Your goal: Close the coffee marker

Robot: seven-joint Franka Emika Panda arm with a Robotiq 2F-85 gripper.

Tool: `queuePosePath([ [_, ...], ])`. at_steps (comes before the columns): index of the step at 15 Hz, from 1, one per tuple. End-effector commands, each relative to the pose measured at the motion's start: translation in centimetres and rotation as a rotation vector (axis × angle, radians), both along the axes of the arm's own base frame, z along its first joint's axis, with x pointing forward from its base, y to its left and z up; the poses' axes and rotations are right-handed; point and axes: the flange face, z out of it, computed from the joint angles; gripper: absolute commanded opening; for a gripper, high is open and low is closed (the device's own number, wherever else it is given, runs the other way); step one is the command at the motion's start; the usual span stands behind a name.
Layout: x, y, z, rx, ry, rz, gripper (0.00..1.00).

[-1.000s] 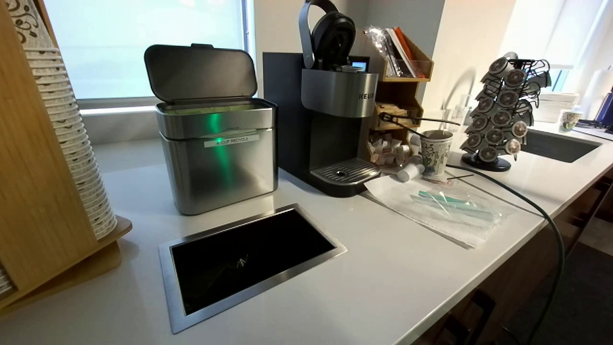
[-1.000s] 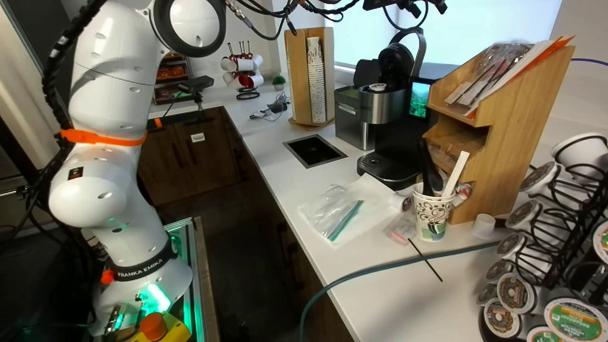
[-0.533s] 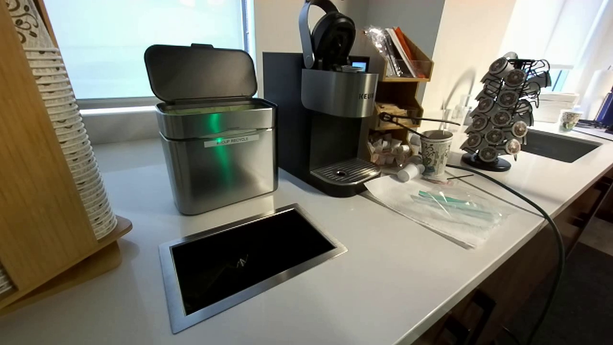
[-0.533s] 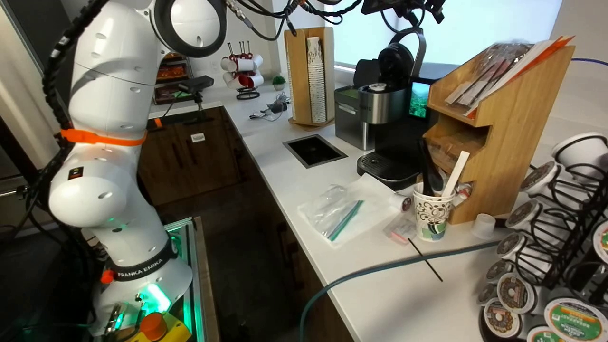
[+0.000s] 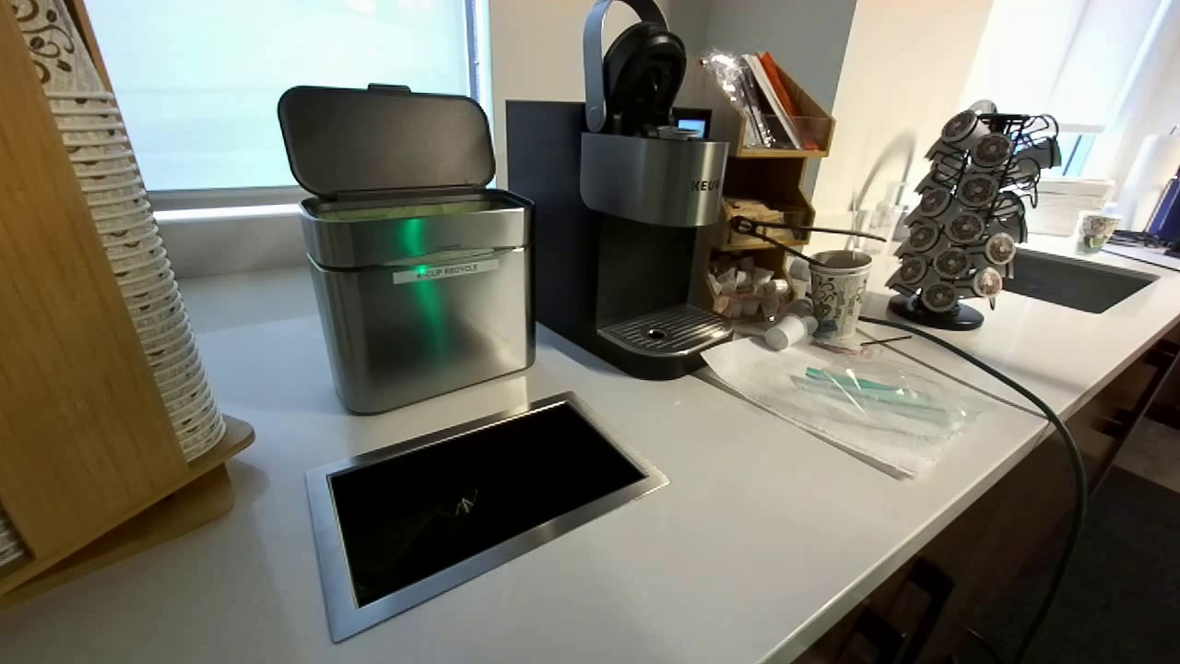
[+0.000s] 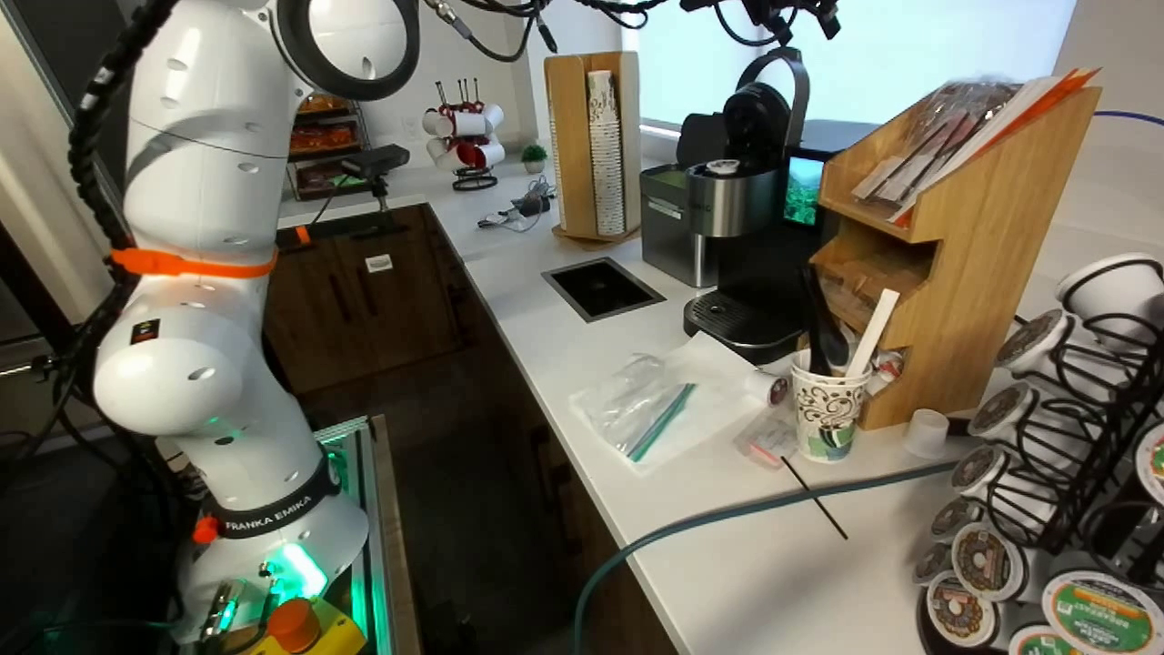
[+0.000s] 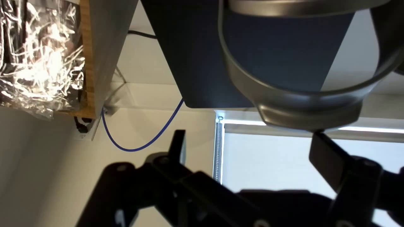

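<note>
Coffee machine [image 5: 651,180], single-serve, tall, dark grey and black, with a brushed silver front panel whose lettering begins "KEU". Condition: open, the rounded black hinged top [image 5: 645,78] tipped up and its grey loop handle [image 5: 593,69] raised; black drip base [image 5: 654,364] carrying a ridged tray [image 5: 678,323]. Stands upright just beside the steel bin [image 5: 461,318], taller than it, to its right in an exterior view.

The window [image 5: 277,55] glows bright while plastic [image 7: 47,63] glares.
</note>
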Motion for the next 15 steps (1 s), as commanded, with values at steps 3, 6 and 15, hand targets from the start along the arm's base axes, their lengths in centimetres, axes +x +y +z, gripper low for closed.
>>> queuePosePath([
  [3, -5.3, -0.7, 0.7, 0.049, 0.225, -0.014, 1.00],
  [6, -9.0, -1.0, 0.7, 0.107, 0.356, -0.036, 1.00],
  [15, -10.1, -0.6, 2.2, 0.071, 0.148, 0.056, 1.00],
])
